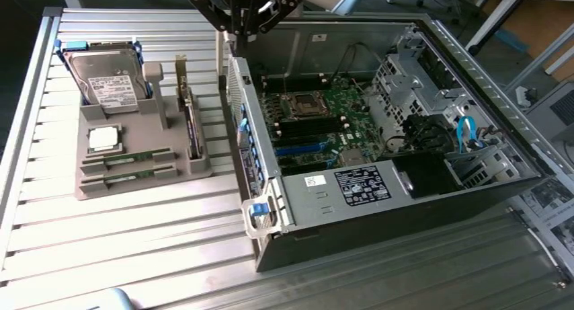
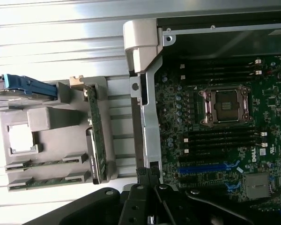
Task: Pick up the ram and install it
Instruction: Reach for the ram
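Item: the gripper [image 1: 240, 33] [image 2: 149, 180], black angular metal. Its fingers are pressed together with nothing between them, and it hangs over the far end of the left wall of the computer case [image 1: 466, 74] [image 2: 145, 47], well apart from the parts holder. Item: the ram [image 1: 128, 159] [image 2: 47, 165], a thin, narrow green circuit-board stick. It stands on edge in a slot of the holder [image 1: 144, 138] [image 2: 51, 122], gripped at both ends by grey clips, with a second like stick [image 1: 126, 178] [image 2: 44, 182] in the parallel slot just beside it. Item: the holder, a matte grey moulded block with stepped pockets, lying on the table [image 1: 134, 256] of ribbed, bright aluminium slats. Item: a hard drive [image 1: 106, 81], flat silver metal with a white label, leaning in the holder's rear pocket inside a blue plastic frame [image 2: 28, 84]. Item: a square silver chip [image 1: 103, 138] [image 2: 21, 138], lying flat in a shallow recess between the drive and the ram. Item: a long green card [image 1: 188, 115] [image 2: 96, 136], upright on its edge along the holder's side nearest the case. Item: the case, dark sheet steel, lying open on its side. It exposes a green motherboard [image 1: 332, 115] [image 2: 215, 159] with a square metal-framed socket [image 1: 305, 105] [image 2: 225, 105], rows of long black memory slots [image 1: 310, 127] [image 2: 220, 138] and a blue slot [image 1: 305, 150] [image 2: 203, 167].
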Controlling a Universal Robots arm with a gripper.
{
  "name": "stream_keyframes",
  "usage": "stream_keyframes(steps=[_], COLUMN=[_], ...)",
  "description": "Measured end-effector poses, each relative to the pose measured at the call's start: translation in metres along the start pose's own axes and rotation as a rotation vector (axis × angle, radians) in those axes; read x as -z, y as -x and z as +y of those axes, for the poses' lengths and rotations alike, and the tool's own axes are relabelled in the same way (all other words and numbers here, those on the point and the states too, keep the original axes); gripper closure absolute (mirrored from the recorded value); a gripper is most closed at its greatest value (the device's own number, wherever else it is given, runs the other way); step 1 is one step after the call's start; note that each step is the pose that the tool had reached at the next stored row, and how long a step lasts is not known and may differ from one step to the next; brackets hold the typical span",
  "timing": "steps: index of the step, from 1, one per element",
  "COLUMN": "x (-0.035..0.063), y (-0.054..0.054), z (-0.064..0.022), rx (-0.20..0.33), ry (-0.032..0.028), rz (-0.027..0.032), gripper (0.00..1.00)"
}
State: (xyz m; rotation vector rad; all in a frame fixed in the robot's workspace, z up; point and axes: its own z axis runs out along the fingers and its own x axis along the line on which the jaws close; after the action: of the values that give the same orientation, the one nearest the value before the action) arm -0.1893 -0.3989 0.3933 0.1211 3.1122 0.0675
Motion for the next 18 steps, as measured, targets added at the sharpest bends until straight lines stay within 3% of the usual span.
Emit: stream_keyframes(steps=[18], x=[0.0007], y=[-0.022], z=[-0.0017], rx=[0.0], ry=[-0.0001], rz=[0.0], gripper=[0.89])
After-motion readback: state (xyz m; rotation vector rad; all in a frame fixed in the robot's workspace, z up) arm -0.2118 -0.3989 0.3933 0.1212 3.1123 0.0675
